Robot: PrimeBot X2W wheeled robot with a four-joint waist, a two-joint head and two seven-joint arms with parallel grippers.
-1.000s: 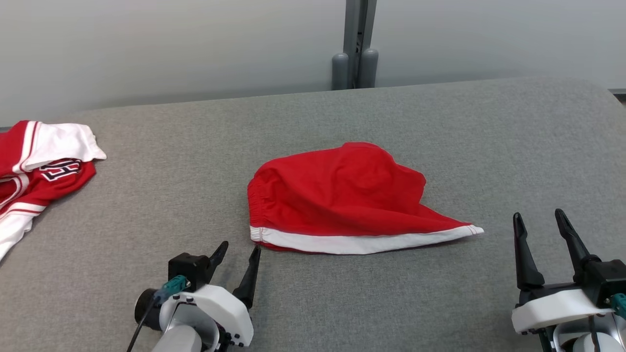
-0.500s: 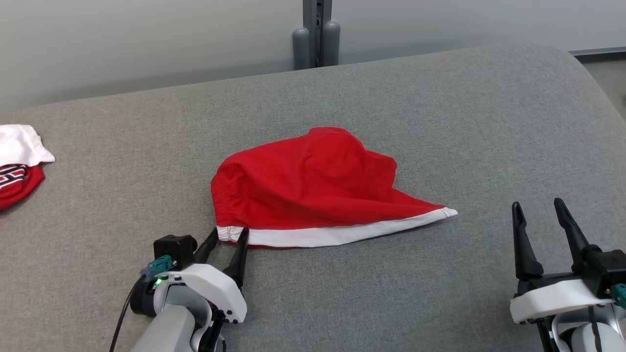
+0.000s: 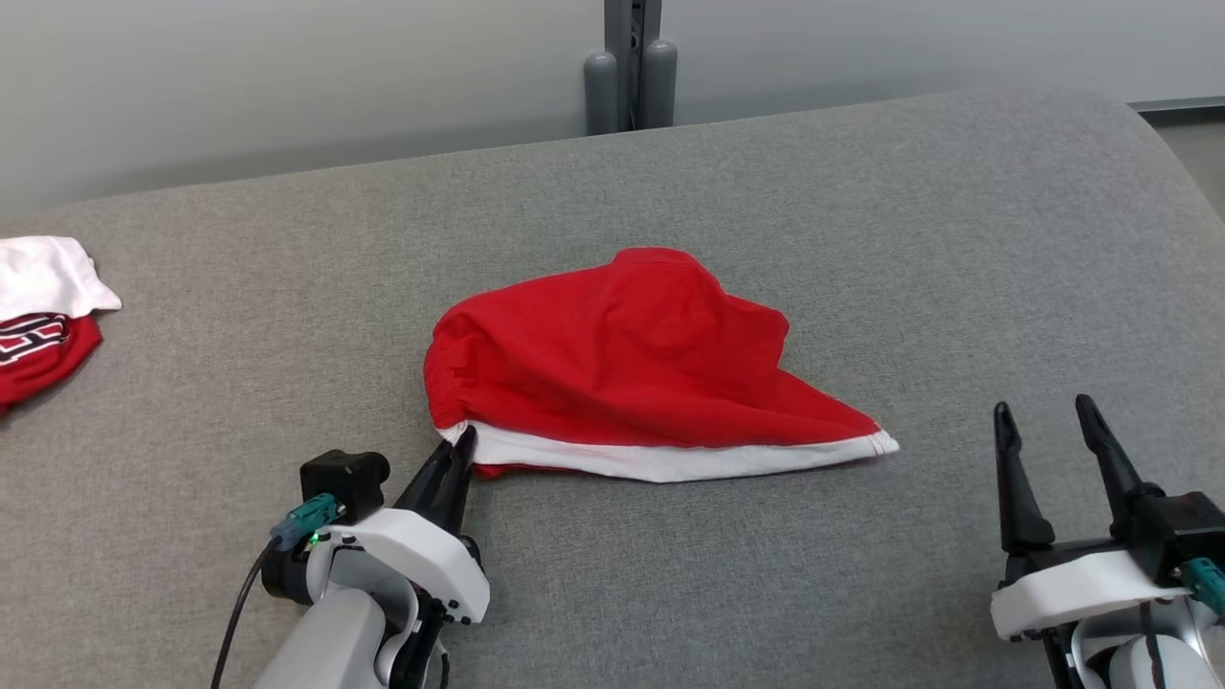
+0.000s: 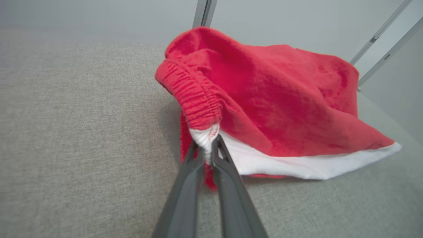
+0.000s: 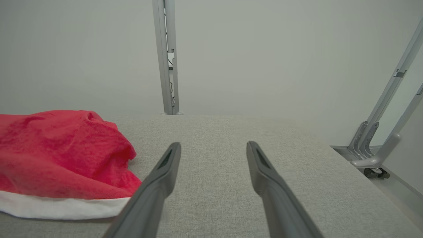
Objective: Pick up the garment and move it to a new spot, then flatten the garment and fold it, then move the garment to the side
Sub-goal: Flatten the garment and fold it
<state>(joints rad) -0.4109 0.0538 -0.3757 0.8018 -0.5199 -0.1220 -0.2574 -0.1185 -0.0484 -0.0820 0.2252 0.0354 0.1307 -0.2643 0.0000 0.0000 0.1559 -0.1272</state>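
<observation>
A: State of the left gripper?
B: Pinched tight on the white-edged corner of the red garment, which lies at the middle of the grey table.
A: And the right gripper?
B: Spread wide, holding nothing, well apart from the garment.

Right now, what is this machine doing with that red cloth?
A two-armed robot is working on a red garment that lies bunched on a grey padded surface. Its left gripper is shut on the garment's near corner, where the elastic waistband meets the white trim. Its right gripper hangs open, touching nothing. Nothing is flattened or folded yet. Another red and white garment lies at the far left.
</observation>
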